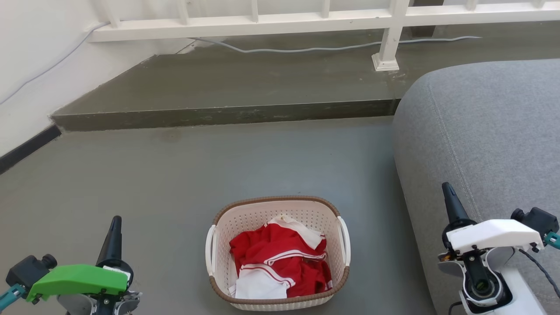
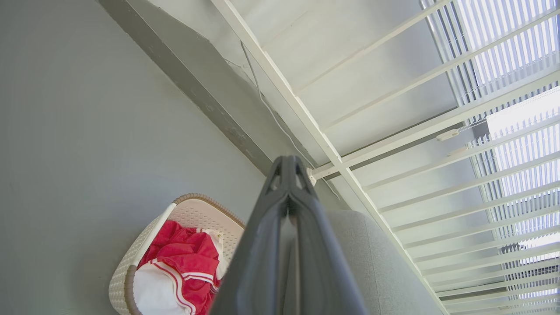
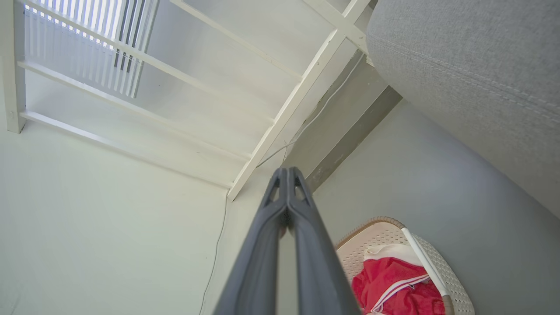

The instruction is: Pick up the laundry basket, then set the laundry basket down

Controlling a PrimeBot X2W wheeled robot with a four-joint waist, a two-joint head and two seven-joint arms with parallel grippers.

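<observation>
Before the robot, a broad stretch of grey floor is being closed off at the far side by the dark edge of a raised step. A white railing is being carried above that step on a post. On the robot's left the floor is being bounded by a pale wall with a dark skirting. On the right it is being crowded by the rounded corner of a grey sofa.

The laundry basket is being supported by the floor low in the middle of the head view, between the two grippers, with its brown rim level. Wide bare floor is being left on its left and far sides. A narrower strip is being left between its right handle and the sofa's edge, so the two are apart. Red and white garments are being held in a heap inside, below the rim.

The left gripper is being held under a green cover at the lower left, well apart from the basket's left handle. The right gripper is being held under a white cover at the lower right, in front of the sofa. In both wrist views the dark fingers are being pressed together at the tips, and nothing is being gripped by either.
</observation>
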